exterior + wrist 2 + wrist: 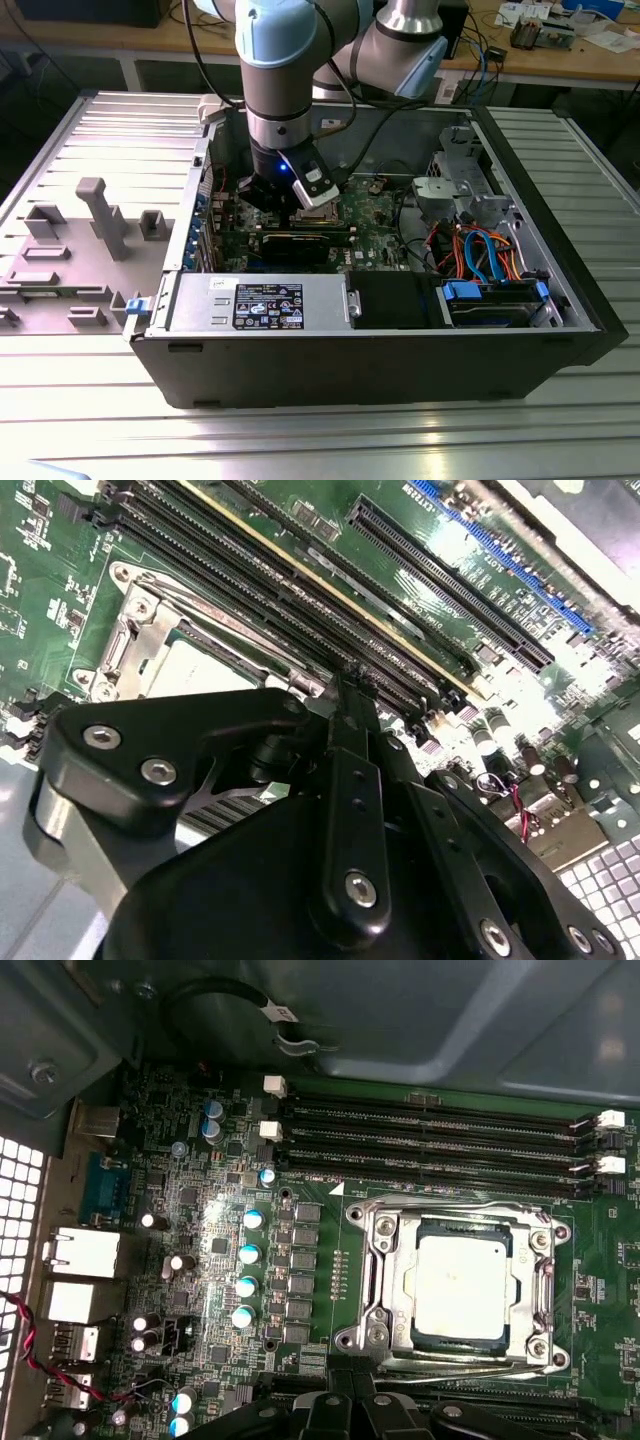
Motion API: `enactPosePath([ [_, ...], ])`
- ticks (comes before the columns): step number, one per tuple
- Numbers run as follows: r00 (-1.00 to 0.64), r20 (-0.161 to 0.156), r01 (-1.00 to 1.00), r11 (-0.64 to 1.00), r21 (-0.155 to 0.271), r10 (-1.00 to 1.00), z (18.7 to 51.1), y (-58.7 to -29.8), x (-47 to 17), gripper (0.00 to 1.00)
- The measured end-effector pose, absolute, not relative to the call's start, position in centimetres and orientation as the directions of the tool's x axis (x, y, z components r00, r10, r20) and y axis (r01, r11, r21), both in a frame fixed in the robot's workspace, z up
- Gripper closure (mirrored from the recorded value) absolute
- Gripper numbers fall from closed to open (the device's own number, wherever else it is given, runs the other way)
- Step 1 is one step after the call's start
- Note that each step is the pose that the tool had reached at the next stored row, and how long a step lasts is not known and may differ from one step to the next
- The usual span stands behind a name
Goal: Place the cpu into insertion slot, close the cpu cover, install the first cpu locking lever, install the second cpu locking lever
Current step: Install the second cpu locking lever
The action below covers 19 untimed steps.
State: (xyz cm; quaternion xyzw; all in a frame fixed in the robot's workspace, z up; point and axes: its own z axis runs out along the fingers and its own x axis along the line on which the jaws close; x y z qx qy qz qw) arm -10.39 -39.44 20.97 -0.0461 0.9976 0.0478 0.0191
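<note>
Currently my arm comes down near-vertical from above into the open computer case (400,330), wrist pointing straight at the motherboard (375,215), last joint lit blue. My gripper (285,200) sits low over the board, toward the case's rear wall at the exterior view's left, just beside the socket area.

In the second wrist view my gripper (345,695) looks drawn in narrow, the black fingers (350,740) meeting at one tip with nothing between them. That tip hangs just above the long black memory slots (300,590), near one edge of the socket; whether it touches the board I cannot tell.

The cpu (462,1287) lies flat in the insertion slot (455,1290) on the green board, silver-grey top up. The cpu cover (395,1260) is down over it, its frame around the chip's edges. Two thin locking levers (455,1203) run along the socket's sides and look laid down flat; whether they are hooked I cannot tell. In the second wrist view the same cpu (190,670) is partly behind my gripper's linkage.

Memory slots run along the socket's far edge, toward the case wall. Silver-topped capacitors (250,1250) stand in a row beside the socket, rear ports (85,1250) at the board's edge.
</note>
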Motion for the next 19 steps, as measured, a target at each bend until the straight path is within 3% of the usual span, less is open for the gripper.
enactPosePath([
  [4,-0.995,-0.043,-0.094,0.991,0.099,-0.09,21.0,-39.6,-10.4,0.89],
  [19,-0.995,-0.051,-0.094,0.978,0.189,-0.086,20.9,-41.0,-10.4,0.89],
])
